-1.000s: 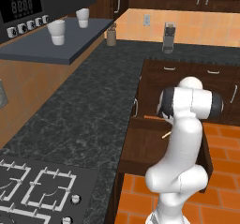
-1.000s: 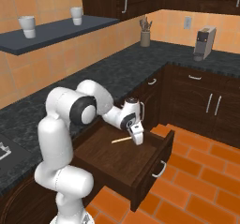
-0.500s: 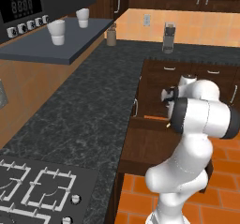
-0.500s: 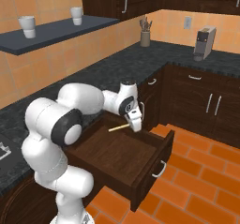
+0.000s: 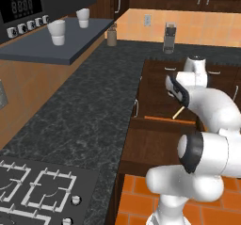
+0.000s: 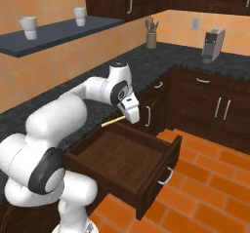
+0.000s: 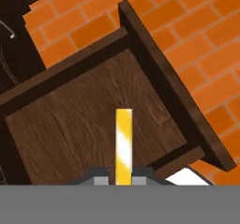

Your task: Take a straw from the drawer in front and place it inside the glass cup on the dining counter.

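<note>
The drawer [image 6: 122, 151] stands pulled open below the black worktop, its lighter brown floor [image 7: 70, 134] bare. My gripper [image 6: 133, 117] hangs above the drawer's back part, shut on the straw [image 6: 113, 122]. The pale tan-yellow straw [image 5: 178, 112] sticks out sideways from the fingers, lifted off the drawer floor. In the hand view the straw [image 7: 123, 143] runs straight up from between the fingertips of the gripper [image 7: 123, 179], over the drawer's inside. In the left base view the gripper [image 5: 182, 105] is over the open drawer [image 5: 155, 146]. The glass cup and the dining counter are out of view.
The black speckled worktop [image 5: 94, 106] runs along the left, with a hob [image 5: 37, 191] near the front. Two white cups [image 5: 57, 32] stand on a dark shelf. A utensil pot [image 6: 151, 38] and a coffee machine [image 6: 213, 44] sit at the back. Orange tile floor [image 6: 215, 178] lies beside the drawer.
The gripper has risen out of the drawer with the straw in it and moved back toward the worktop edge. The arm's upper links have swung round. The drawer stayed open.
</note>
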